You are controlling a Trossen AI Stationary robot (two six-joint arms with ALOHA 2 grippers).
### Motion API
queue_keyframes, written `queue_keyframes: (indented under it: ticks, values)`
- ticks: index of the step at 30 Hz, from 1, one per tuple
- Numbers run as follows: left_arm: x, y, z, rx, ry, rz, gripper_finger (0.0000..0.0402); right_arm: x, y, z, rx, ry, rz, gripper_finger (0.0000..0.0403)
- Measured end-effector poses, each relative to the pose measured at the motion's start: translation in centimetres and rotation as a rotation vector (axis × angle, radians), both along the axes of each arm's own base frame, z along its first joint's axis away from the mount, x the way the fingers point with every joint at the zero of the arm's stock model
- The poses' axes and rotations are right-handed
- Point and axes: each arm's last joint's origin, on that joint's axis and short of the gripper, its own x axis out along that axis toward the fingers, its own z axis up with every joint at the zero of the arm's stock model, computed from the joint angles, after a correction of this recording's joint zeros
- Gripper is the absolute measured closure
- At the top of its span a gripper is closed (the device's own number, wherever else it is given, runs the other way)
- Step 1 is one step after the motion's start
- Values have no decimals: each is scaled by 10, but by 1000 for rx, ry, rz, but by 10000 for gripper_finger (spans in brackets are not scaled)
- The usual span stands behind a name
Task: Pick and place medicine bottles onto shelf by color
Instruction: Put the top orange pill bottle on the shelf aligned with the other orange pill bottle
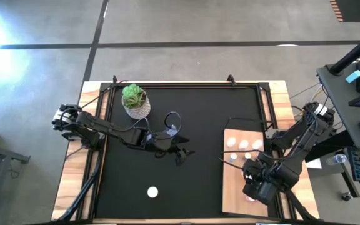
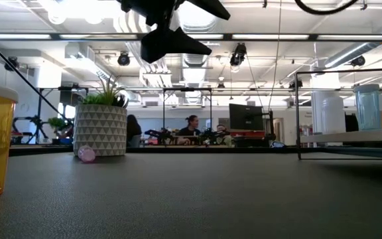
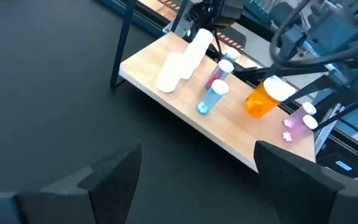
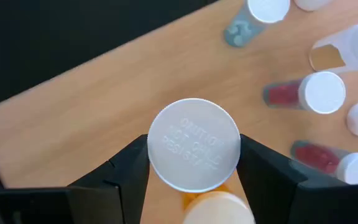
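A black mat point(image 1: 180, 150) covered the table, with the pale wooden shelf point(image 1: 239, 181) on its right side. Above the shelf, the right gripper point(image 4: 194, 158) clasped an amber bottle point(image 4: 194, 152) by its white cap. The left gripper point(image 3: 197, 174) hung spread wide, empty, mid-mat. A lone white-capped bottle point(image 1: 152, 192) stood near the front.

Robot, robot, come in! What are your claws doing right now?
Right gripper shut on orange bottle over shelf. Left gripper open, mid-mat. One bottle still on mat.
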Motion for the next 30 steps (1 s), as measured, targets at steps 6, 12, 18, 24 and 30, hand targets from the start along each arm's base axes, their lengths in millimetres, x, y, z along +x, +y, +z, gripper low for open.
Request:
queue_keyframes:
  ticks: [6, 12, 18, 24, 30]
  values:
    - [0, 0, 0, -23, 0, 12, 107, -2, -2, -15, -16, 10, 24, 200]
    - [0, 0, -1, -41, 0, 23, 107, -1, -1, -21, -3, -7, 47, 200]
    - [0, 0, -1, -41, 1, 22, 107, 0, -2, -22, -20, -25, 45, 200]
    - [0, 0, -1, -41, 2, 21, 107, 0, -2, -22, -18, -25, 42, 190]
    - [-1, 0, -2, -42, 8, 16, 107, -1, -2, -19, 11, -15, 18, 142]
